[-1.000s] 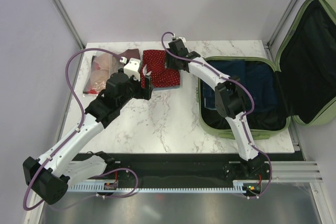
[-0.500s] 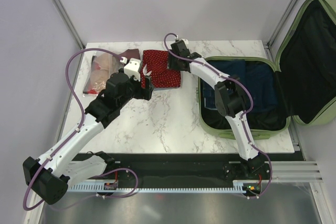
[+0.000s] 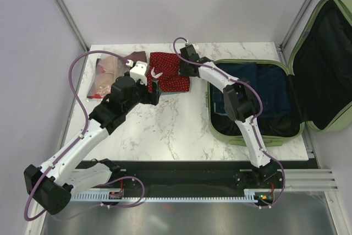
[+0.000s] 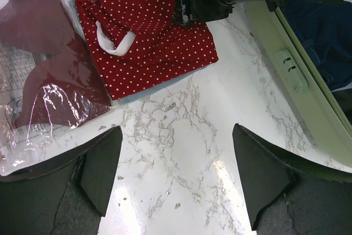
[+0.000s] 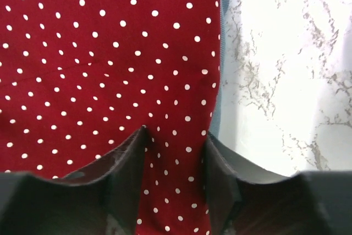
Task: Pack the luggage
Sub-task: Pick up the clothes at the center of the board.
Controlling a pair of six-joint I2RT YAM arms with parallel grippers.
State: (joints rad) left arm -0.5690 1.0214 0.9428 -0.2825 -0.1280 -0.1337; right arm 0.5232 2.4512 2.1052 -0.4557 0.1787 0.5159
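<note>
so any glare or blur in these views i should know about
Left wrist: bright glare patches on the marble table and shine on the plastic bag; its own fingers are dark and soft. Right wrist: red dotted cloth crisp, table washed out at right. Top external: even light, luggage lining nearly black.

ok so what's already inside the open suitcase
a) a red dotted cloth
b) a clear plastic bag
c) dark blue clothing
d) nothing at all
c: dark blue clothing lies inside the suitcase, while the red dotted cloth is out on the table.
</note>
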